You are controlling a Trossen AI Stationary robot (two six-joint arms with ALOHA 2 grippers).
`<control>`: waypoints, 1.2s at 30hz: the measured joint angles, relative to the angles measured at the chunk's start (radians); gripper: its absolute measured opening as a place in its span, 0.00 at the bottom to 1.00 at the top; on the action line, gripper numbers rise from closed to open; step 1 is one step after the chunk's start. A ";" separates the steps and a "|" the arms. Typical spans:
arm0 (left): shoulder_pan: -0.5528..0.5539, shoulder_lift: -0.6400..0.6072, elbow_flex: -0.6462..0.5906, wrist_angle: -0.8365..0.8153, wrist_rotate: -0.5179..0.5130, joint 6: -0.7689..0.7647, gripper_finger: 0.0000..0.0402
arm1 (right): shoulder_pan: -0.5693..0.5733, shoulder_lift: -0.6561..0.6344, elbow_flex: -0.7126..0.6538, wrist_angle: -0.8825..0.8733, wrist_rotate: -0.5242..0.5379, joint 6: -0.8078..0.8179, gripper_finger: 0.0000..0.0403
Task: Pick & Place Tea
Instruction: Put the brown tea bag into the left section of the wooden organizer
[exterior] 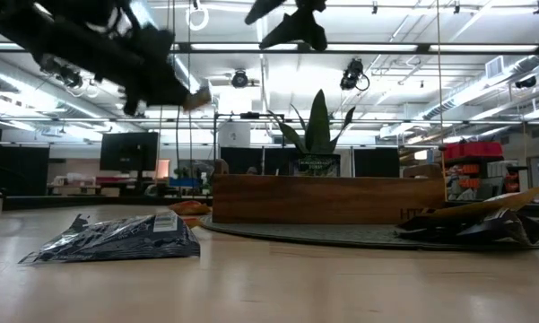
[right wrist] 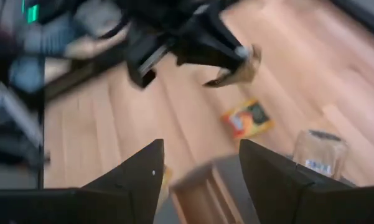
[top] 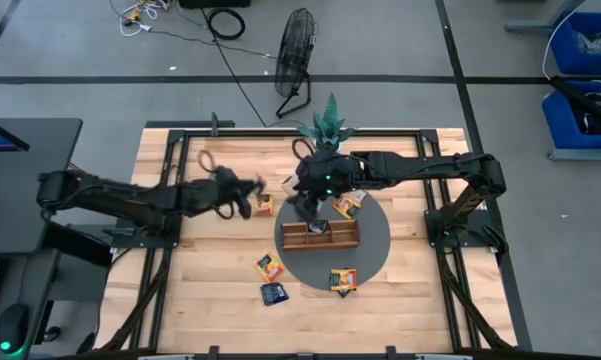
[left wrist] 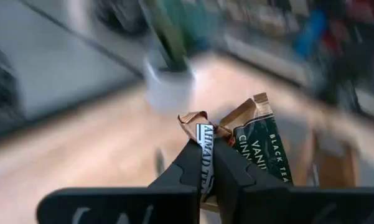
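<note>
In the left wrist view the nearest thing is the left gripper (left wrist: 210,163), its two dark fingers (left wrist: 188,167) pinched together on a crumpled brown and dark green tea sachet (left wrist: 256,142) printed with black tea lettering. From above, that gripper (top: 248,195) hangs over the wooden table (top: 200,270) left of the tray, the sachet lifted clear of the boards, as the low view also shows (exterior: 195,99). Just beside it an orange sachet (top: 265,205) lies flat on the table. The right gripper (right wrist: 200,163) holds its fingers apart with nothing between them, above the back left corner of the brown three-compartment tray (top: 321,235), which sits on a round grey mat (top: 375,240). More sachets lie near: one orange on the mat by the tray (top: 347,206), one at the mat's front edge (top: 342,280), an orange one (top: 270,267) and a dark blue one (top: 274,293) on the bare wood
</note>
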 joint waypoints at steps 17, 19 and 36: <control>-0.054 0.152 0.318 0.053 -0.266 0.408 0.05 | -0.063 0.069 0.000 0.311 0.116 0.250 0.53; -0.054 0.169 0.334 0.048 -0.272 0.414 0.05 | -0.068 0.069 0.000 0.315 0.115 0.249 0.53; -0.070 0.171 0.335 0.042 -0.199 0.443 0.05 | -0.074 0.069 0.000 0.300 0.036 0.243 0.49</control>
